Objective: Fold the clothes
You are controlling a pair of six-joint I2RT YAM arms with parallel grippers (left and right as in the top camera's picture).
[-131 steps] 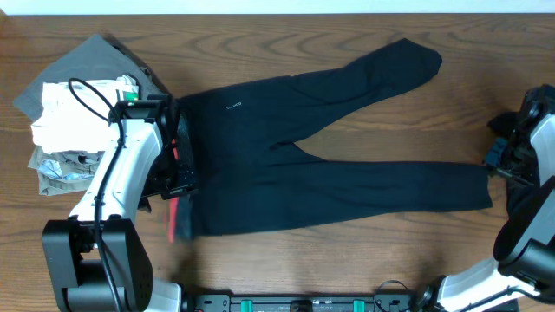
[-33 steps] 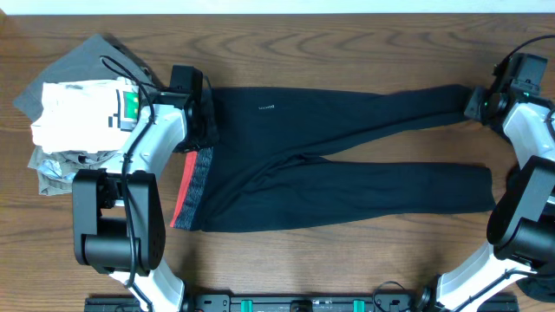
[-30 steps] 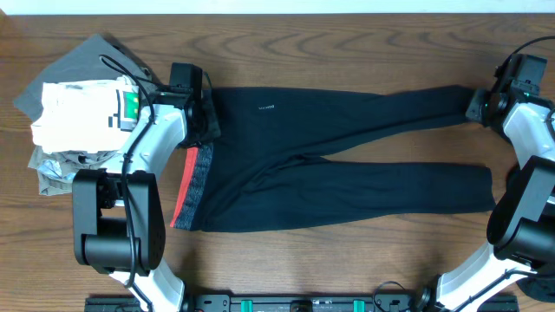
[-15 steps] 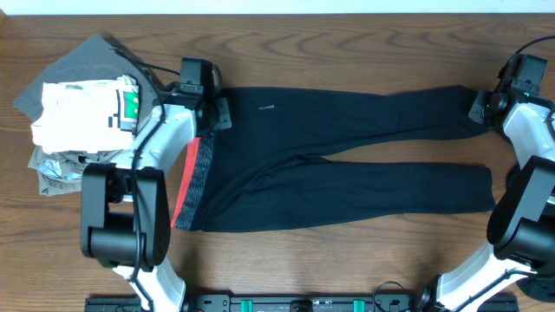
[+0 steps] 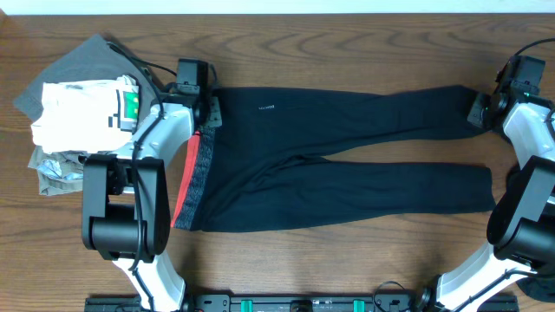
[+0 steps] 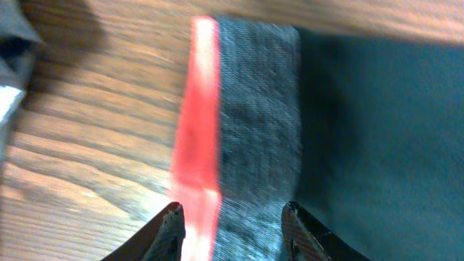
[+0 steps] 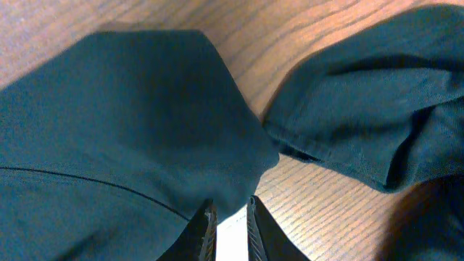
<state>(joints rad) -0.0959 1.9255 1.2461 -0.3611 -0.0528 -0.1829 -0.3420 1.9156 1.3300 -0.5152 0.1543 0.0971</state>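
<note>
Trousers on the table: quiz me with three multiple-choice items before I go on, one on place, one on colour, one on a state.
1. Where does the waistband of the trousers lie?
A. by the right arm
B. by the left arm
C. folded under the legs

2. What colour is the waistband's outer edge?
A. blue
B. white
C. coral red

3. How is the left gripper?
A. open over the waistband
B. shut on a cuff
C. lifting a white shirt

Answers:
1 B: the overhead view shows the grey band at the left arm's end.
2 C: the left wrist view shows a red strip beside the grey.
3 A: its fingers stand apart above the band.
</note>
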